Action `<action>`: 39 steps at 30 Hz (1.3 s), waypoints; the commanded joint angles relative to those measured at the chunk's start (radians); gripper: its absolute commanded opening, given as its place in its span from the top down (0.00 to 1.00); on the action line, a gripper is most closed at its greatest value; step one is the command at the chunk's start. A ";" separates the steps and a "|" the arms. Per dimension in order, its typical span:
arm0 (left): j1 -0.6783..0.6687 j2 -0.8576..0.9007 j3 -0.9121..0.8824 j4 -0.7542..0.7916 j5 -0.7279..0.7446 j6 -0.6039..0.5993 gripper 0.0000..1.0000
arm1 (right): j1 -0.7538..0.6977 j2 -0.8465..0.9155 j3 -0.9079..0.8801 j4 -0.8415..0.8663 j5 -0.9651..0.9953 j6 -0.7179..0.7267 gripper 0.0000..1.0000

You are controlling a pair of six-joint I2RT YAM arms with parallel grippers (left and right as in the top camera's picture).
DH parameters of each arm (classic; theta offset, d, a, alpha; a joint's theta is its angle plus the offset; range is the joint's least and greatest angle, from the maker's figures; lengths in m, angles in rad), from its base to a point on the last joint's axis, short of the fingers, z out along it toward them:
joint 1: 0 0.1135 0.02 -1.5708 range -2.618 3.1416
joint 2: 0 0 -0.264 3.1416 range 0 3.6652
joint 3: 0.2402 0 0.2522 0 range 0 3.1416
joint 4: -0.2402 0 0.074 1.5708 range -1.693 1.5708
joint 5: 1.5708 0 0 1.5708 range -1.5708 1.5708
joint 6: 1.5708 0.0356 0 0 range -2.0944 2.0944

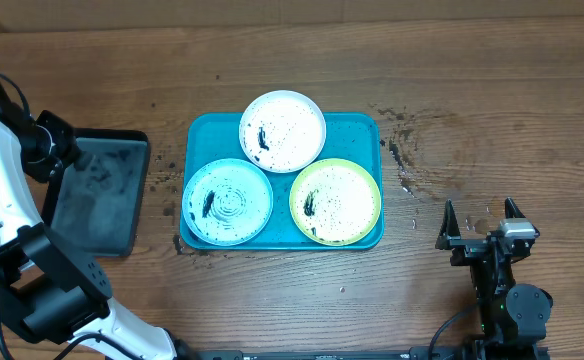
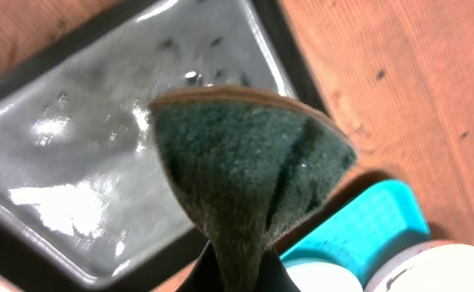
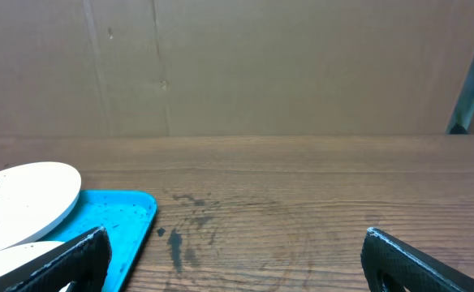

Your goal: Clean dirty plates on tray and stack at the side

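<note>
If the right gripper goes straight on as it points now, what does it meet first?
Probably the cardboard wall behind the table, though depth is unclear. The open right gripper points over dark smears; the tray lies left of its line.

Left claw (image 2: 237,274) mostly hidden behind a blurred, probably green, sponge (image 2: 249,174).

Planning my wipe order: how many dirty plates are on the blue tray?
3 on the tray: white plate far middle, light blue plate near left, yellow-green plate near right. None appears hidden.
</note>
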 commanded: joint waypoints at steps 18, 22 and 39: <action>0.148 0.097 -0.168 0.142 0.764 -0.151 0.96 | 0.001 -0.007 -0.010 0.006 0.006 -0.003 0.00; 0.182 0.097 -0.168 0.134 0.855 -0.208 0.96 | 0.001 -0.007 -0.010 0.006 0.006 -0.003 0.00; 0.211 0.097 -0.168 0.086 0.869 -0.382 0.95 | 0.001 -0.007 -0.010 0.006 0.006 -0.003 0.00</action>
